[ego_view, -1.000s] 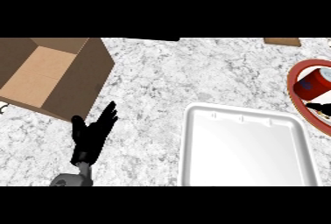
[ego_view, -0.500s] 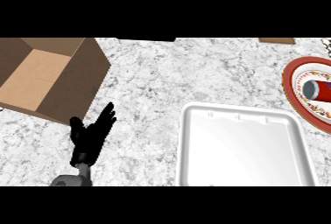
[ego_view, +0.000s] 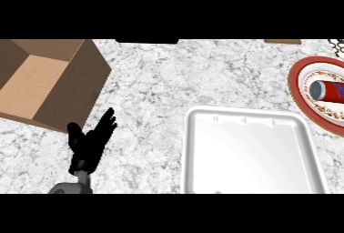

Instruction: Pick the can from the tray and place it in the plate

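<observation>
Counter (ego_view: 168, 82): grey-white speckled stone, fills whole view, evenly lit, no hard shadows. Open brown cardboard box (ego_view: 47, 82) at left, sides upright, lighter tan floor inside. One thin brown strip and one black strip at far edge (ego_view: 146, 41), cut off; possibly more boxes or boards. No wall, floor or window visible.
</observation>
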### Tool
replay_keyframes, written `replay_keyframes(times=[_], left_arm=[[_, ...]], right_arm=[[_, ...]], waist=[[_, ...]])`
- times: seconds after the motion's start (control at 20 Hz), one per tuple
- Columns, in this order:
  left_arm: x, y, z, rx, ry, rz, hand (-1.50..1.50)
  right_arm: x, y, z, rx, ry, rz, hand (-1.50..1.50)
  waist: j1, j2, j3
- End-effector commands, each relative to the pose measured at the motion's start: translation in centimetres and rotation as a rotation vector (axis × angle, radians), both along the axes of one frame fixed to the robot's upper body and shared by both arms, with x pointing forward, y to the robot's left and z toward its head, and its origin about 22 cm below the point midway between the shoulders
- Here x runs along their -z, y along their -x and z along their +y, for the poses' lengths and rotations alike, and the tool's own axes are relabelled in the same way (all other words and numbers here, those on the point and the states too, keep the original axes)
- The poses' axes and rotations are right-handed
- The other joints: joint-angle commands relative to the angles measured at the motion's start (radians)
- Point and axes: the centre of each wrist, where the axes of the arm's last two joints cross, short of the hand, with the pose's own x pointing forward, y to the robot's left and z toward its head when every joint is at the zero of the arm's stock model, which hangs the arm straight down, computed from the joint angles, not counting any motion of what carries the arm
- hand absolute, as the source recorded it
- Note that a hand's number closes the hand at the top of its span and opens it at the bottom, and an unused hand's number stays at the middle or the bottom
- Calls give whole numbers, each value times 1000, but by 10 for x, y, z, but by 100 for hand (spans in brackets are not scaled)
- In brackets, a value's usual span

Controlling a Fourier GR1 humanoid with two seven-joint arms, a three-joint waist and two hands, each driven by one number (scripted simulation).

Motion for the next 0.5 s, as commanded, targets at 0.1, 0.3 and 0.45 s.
replay_keyframes(times=[0.1, 0.3, 0.45], left_arm=[[9, 9, 3, -15, -4, 7, 0], [-5, 4, 4, -23, -8, 1, 0], [6, 13, 4, -14, -1, 19, 0]], right_arm=[[15, 27, -10, -161, -21, -35, -150], [9, 50, -26, -172, 15, 12, -150], [2, 50, -29, -170, 50, 18, -150]], waist=[[-7, -4, 1], [-23, -12, 3], [-11, -10, 1]])
